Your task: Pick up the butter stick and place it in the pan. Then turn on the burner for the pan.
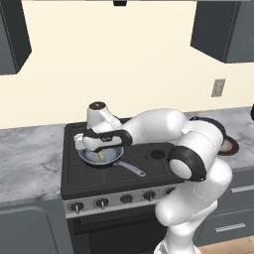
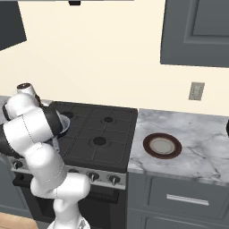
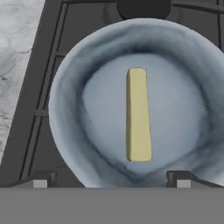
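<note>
Butter stick (image 3: 139, 114) lies at the pan's (image 3: 65, 109) centre, soft and slippery; pincer (image 3: 109, 179) wide open, empty, at six o'clock.

Matt pale-yellow butter stick (image 3: 138, 114) in smooth grey-blue metal pan (image 3: 70, 109); matt black stove grate (image 3: 43, 87); veined marble-look counter (image 3: 15, 39)

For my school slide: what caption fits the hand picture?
Butter stick lying in the pan, open gripper above.
</note>
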